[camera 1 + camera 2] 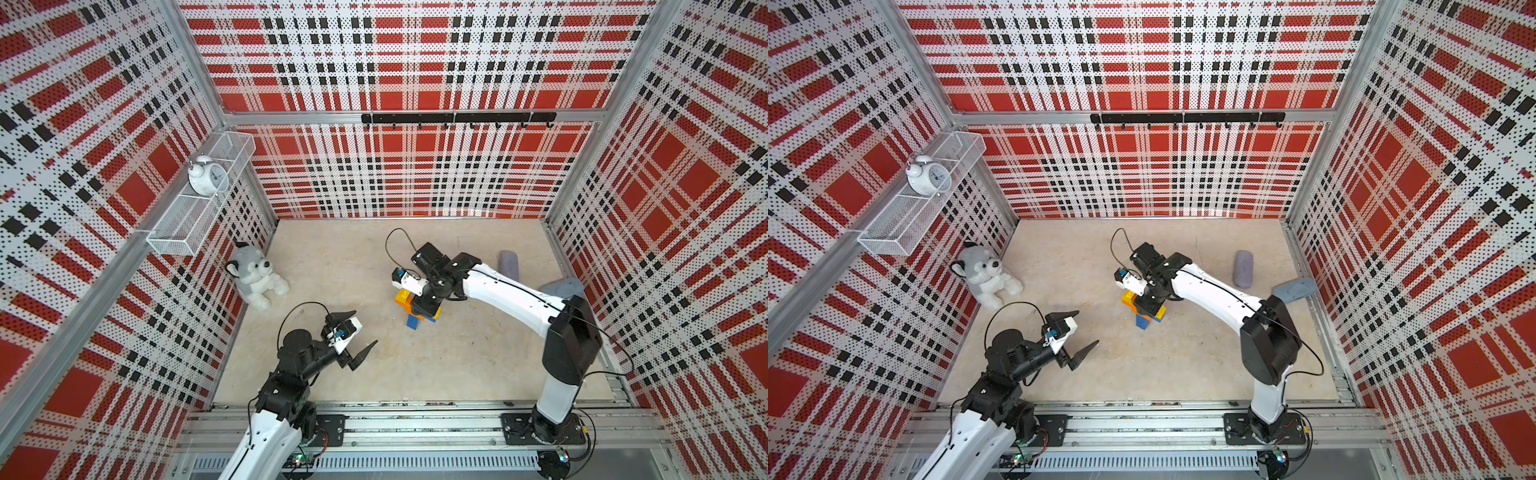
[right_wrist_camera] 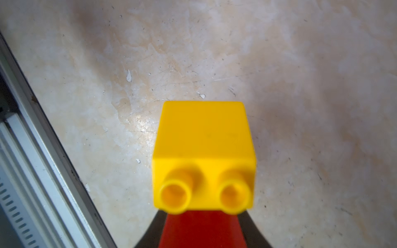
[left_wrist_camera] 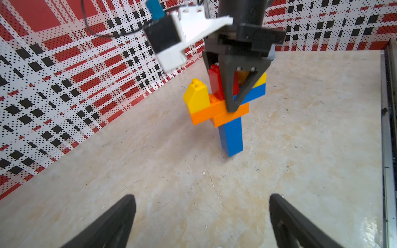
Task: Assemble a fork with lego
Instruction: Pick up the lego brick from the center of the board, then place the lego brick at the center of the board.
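The lego fork [image 3: 223, 116] is held upright above the beige table [image 3: 300, 128], the lower end of its blue handle [image 3: 233, 137] clear of the surface. Its crossbar is orange and blue, with a yellow prong [image 3: 196, 96], a red prong [image 3: 216, 82] and a second yellow one. My right gripper [image 3: 231, 107] reaches down from above and is shut on the red prong [image 2: 203, 232]; the right wrist view looks past it onto a yellow prong [image 2: 204, 150]. Both top views show the fork [image 1: 413, 322] [image 1: 1142, 320] under the right gripper [image 1: 426, 309] [image 1: 1150, 306]. My left gripper [image 1: 365, 326] [image 1: 1087, 326] [image 3: 202, 196] hangs open and empty to the front left.
A husky plush [image 1: 257, 276] leans against the left wall. A grey cylinder [image 1: 510, 264] and a blue-grey flat object [image 1: 561, 286] lie at the right. On the left wall hangs a wire basket [image 1: 178, 237] holding a white alarm clock [image 1: 208, 174]. A metal rail [image 1: 415, 419] lines the front edge.
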`<move>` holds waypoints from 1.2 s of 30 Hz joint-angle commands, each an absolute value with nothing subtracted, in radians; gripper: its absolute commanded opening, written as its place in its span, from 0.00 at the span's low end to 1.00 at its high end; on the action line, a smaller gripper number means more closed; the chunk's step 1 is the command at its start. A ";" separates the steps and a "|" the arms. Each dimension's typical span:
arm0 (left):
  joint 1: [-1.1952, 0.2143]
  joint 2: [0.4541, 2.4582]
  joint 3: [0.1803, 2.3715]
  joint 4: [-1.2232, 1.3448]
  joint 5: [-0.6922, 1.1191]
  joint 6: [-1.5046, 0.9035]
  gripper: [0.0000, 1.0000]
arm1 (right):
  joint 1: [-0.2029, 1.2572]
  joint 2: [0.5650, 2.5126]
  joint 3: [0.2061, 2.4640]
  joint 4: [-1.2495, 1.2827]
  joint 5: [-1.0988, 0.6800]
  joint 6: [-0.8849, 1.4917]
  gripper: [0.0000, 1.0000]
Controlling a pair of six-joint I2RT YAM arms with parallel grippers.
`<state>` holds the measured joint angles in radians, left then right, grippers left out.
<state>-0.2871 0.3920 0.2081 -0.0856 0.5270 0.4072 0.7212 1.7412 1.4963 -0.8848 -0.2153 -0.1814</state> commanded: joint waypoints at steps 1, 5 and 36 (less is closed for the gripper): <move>-0.296 0.411 0.255 -0.046 0.541 0.382 0.98 | 0.642 1.618 1.387 -0.718 -0.372 -0.060 0.32; -0.305 0.451 0.269 -0.040 0.550 0.382 0.98 | 0.535 1.507 1.200 -0.502 -0.535 0.093 0.32; -0.419 0.601 0.283 0.033 0.490 0.379 0.98 | 0.443 1.704 0.593 0.754 -0.720 1.071 0.39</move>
